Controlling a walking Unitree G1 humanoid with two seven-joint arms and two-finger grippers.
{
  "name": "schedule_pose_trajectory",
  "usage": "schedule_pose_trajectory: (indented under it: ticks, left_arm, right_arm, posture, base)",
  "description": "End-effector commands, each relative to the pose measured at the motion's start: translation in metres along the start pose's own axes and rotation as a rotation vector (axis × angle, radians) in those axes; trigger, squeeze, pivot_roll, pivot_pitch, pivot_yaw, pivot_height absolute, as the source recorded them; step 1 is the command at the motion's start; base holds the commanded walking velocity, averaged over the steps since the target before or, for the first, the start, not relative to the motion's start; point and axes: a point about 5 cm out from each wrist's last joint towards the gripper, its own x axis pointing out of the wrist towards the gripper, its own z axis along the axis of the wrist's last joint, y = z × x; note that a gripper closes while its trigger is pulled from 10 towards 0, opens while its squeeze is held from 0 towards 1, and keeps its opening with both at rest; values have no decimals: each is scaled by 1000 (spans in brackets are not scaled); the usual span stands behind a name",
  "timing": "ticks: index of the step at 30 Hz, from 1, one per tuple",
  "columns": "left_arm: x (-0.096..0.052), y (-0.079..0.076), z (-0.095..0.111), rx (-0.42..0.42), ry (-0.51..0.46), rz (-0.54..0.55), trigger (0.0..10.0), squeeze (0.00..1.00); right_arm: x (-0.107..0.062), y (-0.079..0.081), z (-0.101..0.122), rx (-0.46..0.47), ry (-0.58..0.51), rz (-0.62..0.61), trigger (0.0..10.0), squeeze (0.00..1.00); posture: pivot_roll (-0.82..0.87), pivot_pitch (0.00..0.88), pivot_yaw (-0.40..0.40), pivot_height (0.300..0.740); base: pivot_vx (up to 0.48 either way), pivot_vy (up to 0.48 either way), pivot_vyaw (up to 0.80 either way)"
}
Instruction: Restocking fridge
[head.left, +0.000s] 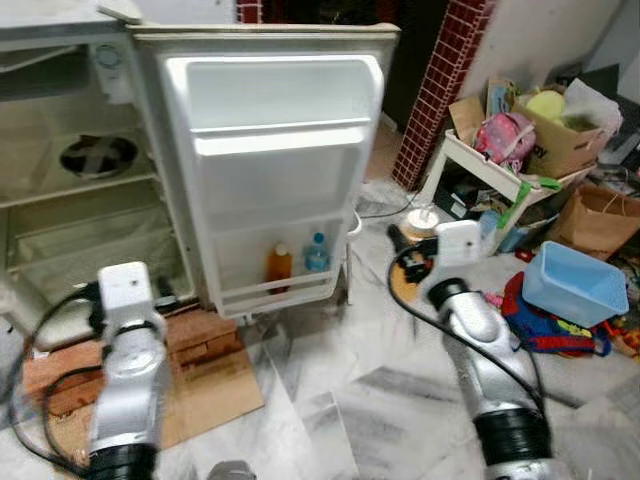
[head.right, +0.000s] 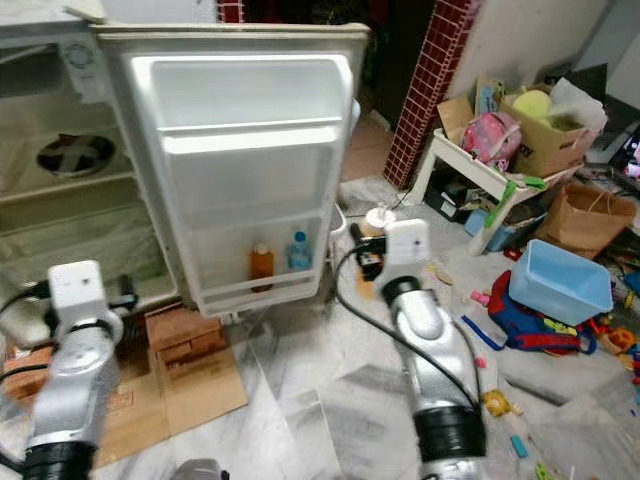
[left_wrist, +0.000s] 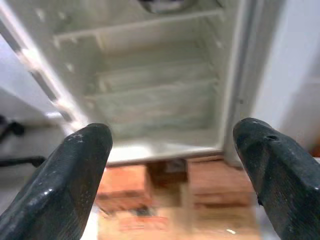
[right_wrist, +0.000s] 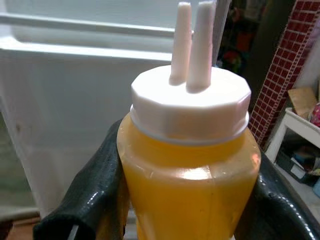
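Right gripper (right_wrist: 187, 200) clamps upright yellow sauce bottle (right_wrist: 187, 165) just beside open fridge door (head.left: 270, 150), likely for its bottom shelf (head.left: 280, 290); left gripper (left_wrist: 172, 165) spread empty, facing fridge interior (left_wrist: 155, 90).

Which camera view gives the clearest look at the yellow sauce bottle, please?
The right wrist view: the yellow sauce bottle is close up, white twin-nozzle cap clear, between the right gripper's black fingers. The eye views catch just its cap and some of its body beyond the right wrist.
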Motion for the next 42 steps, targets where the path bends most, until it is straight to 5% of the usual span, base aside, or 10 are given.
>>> schedule_pose_trajectory:
  ticks: [1, 12, 26, 42]
  left_arm:
    - [-4, -11, 7, 0, -67, -63, 10000, 0]
    - [-20, -7, 27, 92, -385, -204, 10000, 0]
    - [-72, -9, 4, 60, -364, -423, 10000, 0]
    - [-70, -11, 6, 48, -358, -461, 10000, 0]
  right_arm:
    - [-1, -11, 7, -14, -26, -31, 10000, 0]
    - [-3, -13, 10, -9, -48, -27, 10000, 0]
    - [-33, -29, -4, -19, 6, -59, 10000, 0]
    - [-30, -24, 1, -43, -8, -40, 10000, 0]
  posture:
    - [102, 0, -75, 740]
    - [96, 0, -79, 740]
    - [110, 0, -92, 740]
    - [101, 0, -83, 740]
  base:
    - [0, 480, 0]
    - [0, 232, 0]
    - [0, 0, 0]
    - [294, 0, 0]
